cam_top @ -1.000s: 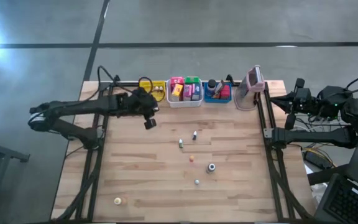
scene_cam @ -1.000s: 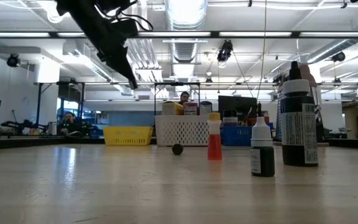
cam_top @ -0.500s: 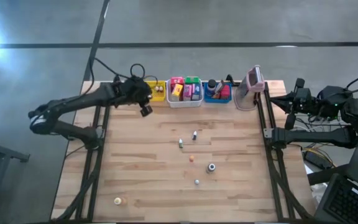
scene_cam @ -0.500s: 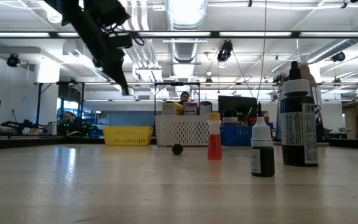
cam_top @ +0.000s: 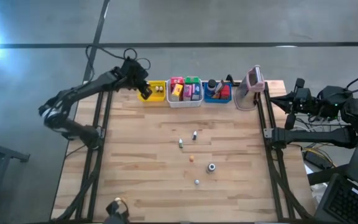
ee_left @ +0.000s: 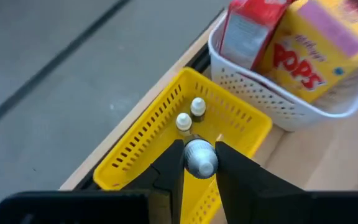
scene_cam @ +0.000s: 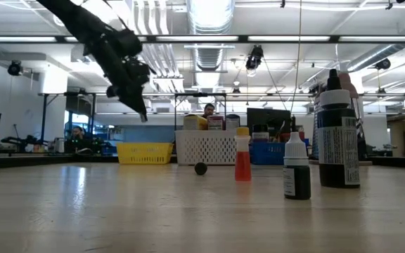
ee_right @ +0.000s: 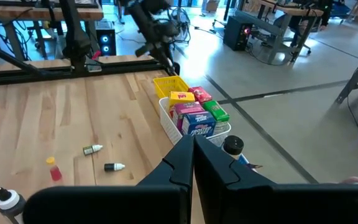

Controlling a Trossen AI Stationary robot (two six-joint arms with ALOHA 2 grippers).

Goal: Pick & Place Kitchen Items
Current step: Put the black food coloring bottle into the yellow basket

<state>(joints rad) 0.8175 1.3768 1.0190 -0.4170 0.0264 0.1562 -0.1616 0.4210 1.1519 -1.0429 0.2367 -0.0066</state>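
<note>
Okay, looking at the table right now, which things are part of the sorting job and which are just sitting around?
Job:
- left gripper, holding a small bottle over the yellow bin
- loose small bottles on the table
- white bin of packets

Just there:
- pink-grey device
- right gripper, parked, shut

Overhead, table-level, two wrist cams; all share table [cam_top: 166, 180].

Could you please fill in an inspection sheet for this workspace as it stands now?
Surface: wooden table, bare planks.
Job's things: small bottles scattered mid-table; two more in the yellow bin; boxes in the white bin.
Clutter: pink-grey device by the blue bin.
Grippers: left claw above the yellow bin, shut on a white-capped bottle; right claw shut, parked off the table's right side.
Cables: loop at the left arm's wrist.
Surroundings: workshop, person behind the bins.
</note>
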